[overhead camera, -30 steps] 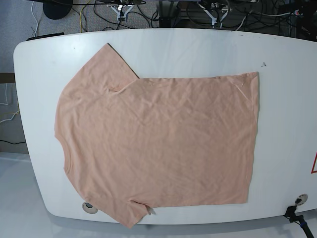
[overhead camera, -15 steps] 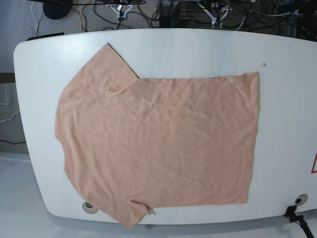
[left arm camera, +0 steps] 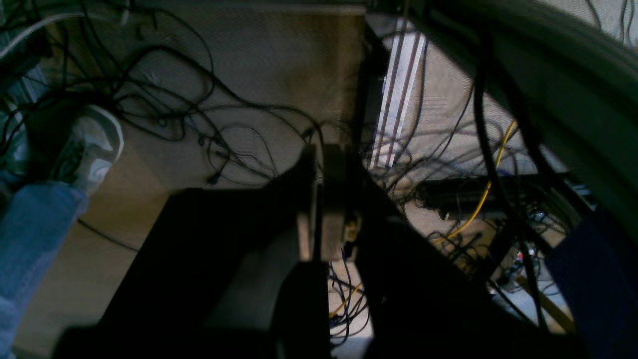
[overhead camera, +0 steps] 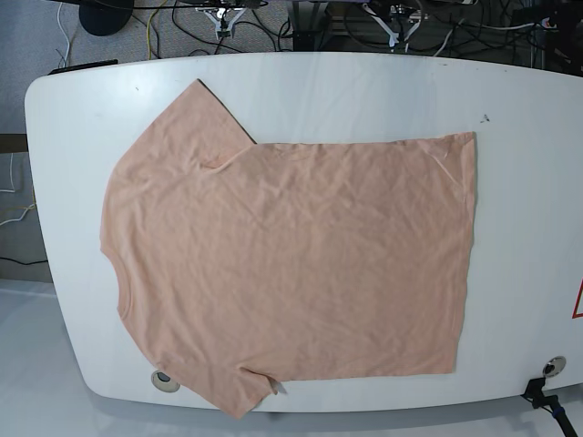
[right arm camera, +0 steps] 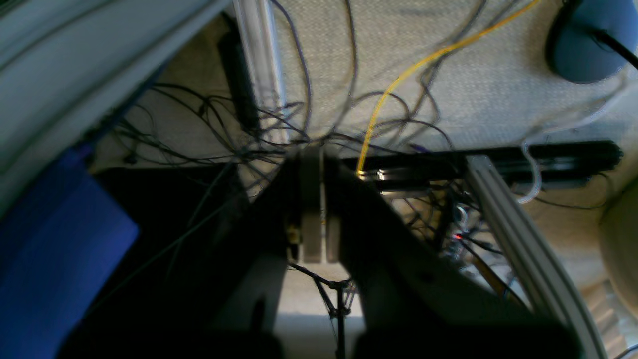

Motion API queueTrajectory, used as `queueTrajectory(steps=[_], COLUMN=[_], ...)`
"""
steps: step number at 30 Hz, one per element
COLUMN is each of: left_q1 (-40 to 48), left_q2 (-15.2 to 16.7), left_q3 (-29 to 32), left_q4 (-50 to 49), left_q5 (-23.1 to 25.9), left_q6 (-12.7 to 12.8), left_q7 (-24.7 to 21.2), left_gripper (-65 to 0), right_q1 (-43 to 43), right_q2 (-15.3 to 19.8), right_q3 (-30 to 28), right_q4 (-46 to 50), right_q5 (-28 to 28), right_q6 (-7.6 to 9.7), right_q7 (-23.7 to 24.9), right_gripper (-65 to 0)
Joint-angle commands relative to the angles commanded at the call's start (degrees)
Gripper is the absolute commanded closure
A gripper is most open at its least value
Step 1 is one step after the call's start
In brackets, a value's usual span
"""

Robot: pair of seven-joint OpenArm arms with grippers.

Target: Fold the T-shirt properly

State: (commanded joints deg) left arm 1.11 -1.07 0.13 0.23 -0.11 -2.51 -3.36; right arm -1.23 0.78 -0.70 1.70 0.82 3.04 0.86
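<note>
The peach T-shirt (overhead camera: 291, 264) lies spread flat on the white table (overhead camera: 510, 100) in the base view, collar side to the left and hem to the right. One sleeve (overhead camera: 194, 114) points to the far left corner. The other sleeve (overhead camera: 239, 391) reaches the front edge. No yellow print shows. Both arms are parked beyond the table's far edge, away from the shirt. My left gripper (left arm camera: 319, 154) is shut and empty over the cabled floor. My right gripper (right arm camera: 313, 154) is shut and empty too. They show small at the back, left (overhead camera: 398, 18) and right (overhead camera: 223, 18).
Two round grommets sit near the table's front edge, one at the left (overhead camera: 165, 379) and one at the right (overhead camera: 553, 366). Tangled cables (overhead camera: 301, 18) lie on the floor behind the table. A person's jeans leg and shoe (left arm camera: 89, 144) show in the left wrist view.
</note>
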Motion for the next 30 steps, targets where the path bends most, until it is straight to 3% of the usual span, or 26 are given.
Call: queueTrajectory(steps=[26,30], left_q1=[3.2,3.8], left_q2=[-0.8,-0.8], left_q3=[0.3,-0.1], left_q4=[0.6,1.8], left_q5=[0.3,0.2], left_q6=[-0.2,-0.2], left_q7=[0.0,0.1], left_gripper=[-1.3,-0.1], right_q1=[-4.1,-3.9], right_q2=[0.7,1.1], right_q3=[0.2,0.4], right_q4=[1.1,1.8], right_q5=[-0.2,-0.6], right_q6=[-0.05,0.79], right_q7=[0.0,0.5], right_gripper=[0.0,-0.3])
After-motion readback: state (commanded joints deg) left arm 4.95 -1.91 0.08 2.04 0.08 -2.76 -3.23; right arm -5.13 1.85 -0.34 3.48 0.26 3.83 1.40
